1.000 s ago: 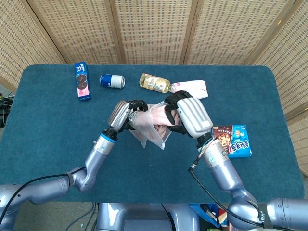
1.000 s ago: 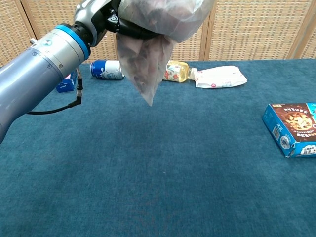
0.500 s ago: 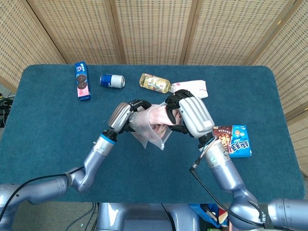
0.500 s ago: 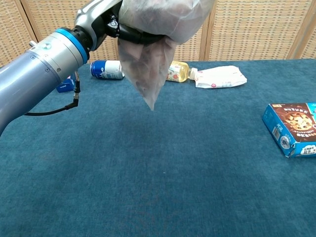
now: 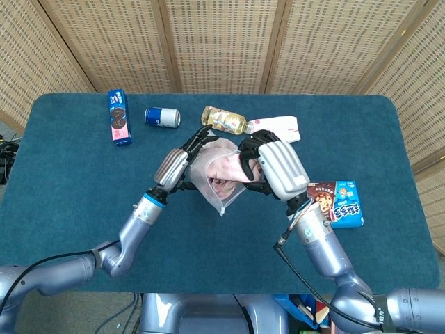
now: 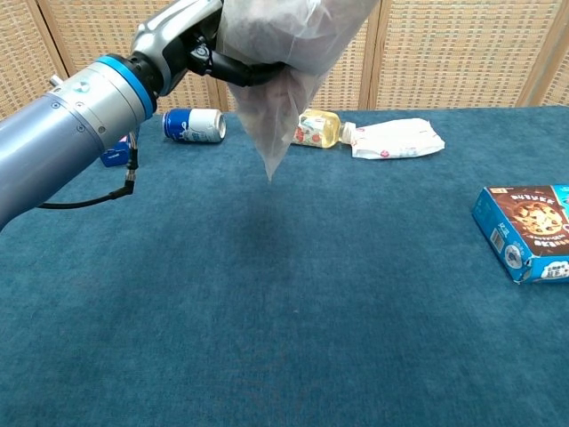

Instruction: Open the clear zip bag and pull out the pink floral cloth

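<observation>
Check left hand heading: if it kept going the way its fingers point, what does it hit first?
Probably the clear zip bag the left hand already holds. Beyond it, likely the right hand, though depth is unclear.

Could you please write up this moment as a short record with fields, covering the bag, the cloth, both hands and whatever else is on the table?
bag: clear zip bag held up off the table between both hands
cloth: pink floral cloth inside the bag
left hand: left hand grips the bag's left side
right hand: right hand grips the bag's right side
far edge: cookie pack, blue can, yellow bottle, white pouch
right side: blue cookie box
</observation>
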Robot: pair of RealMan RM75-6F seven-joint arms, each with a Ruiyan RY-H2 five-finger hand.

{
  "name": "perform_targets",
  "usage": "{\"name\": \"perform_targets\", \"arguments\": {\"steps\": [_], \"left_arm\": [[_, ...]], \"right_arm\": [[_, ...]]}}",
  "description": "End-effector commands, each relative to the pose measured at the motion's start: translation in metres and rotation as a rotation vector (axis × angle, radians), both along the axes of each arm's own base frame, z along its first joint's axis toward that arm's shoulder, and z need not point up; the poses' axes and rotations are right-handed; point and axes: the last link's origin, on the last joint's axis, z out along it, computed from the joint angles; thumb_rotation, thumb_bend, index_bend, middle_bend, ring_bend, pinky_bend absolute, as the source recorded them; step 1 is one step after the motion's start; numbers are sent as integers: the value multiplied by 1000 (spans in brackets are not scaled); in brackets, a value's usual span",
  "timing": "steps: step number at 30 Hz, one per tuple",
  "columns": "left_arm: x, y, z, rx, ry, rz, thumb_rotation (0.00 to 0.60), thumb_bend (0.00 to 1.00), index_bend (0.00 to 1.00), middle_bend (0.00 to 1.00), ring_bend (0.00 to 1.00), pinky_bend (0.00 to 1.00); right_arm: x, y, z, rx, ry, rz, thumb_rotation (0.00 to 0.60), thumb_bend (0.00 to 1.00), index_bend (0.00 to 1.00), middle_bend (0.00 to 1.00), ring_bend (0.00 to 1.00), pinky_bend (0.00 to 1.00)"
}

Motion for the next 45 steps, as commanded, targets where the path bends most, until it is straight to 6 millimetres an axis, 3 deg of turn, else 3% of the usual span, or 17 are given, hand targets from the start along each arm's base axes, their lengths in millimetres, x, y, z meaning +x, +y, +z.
{"name": "perform_targets", "arguments": {"steps": [1, 6, 10, 15, 25, 45], "left_arm": [[-1, 0, 0, -4, 4, 4, 600, 383, 111, 0, 77, 245], [-3, 0, 0, -13, 19, 7, 600, 372, 55, 0, 19, 120], [-5, 0, -1, -24, 44, 4, 600, 305, 0, 0, 0, 0], [-12, 0, 0, -34, 100, -3, 600, 237, 0, 0, 0, 0], [-30, 0, 7, -35, 166, -1, 600, 201, 0, 0, 0, 0], [-96, 10, 48, -17, 377, 52, 600, 209, 0, 0, 0, 0]], "right_arm": [[1, 0, 0, 0, -2, 1, 600, 819, 785, 528, 424, 229], [2, 1, 1, -2, -4, 2, 600, 823, 785, 527, 424, 229], [3, 1, 2, -7, -5, 5, 600, 824, 785, 528, 424, 229], [4, 1, 3, -10, -4, 5, 600, 823, 785, 528, 424, 229], [2, 1, 4, -13, 0, 0, 600, 823, 785, 527, 424, 229], [2, 7, 8, 39, 42, 43, 600, 823, 785, 522, 424, 229]]}}
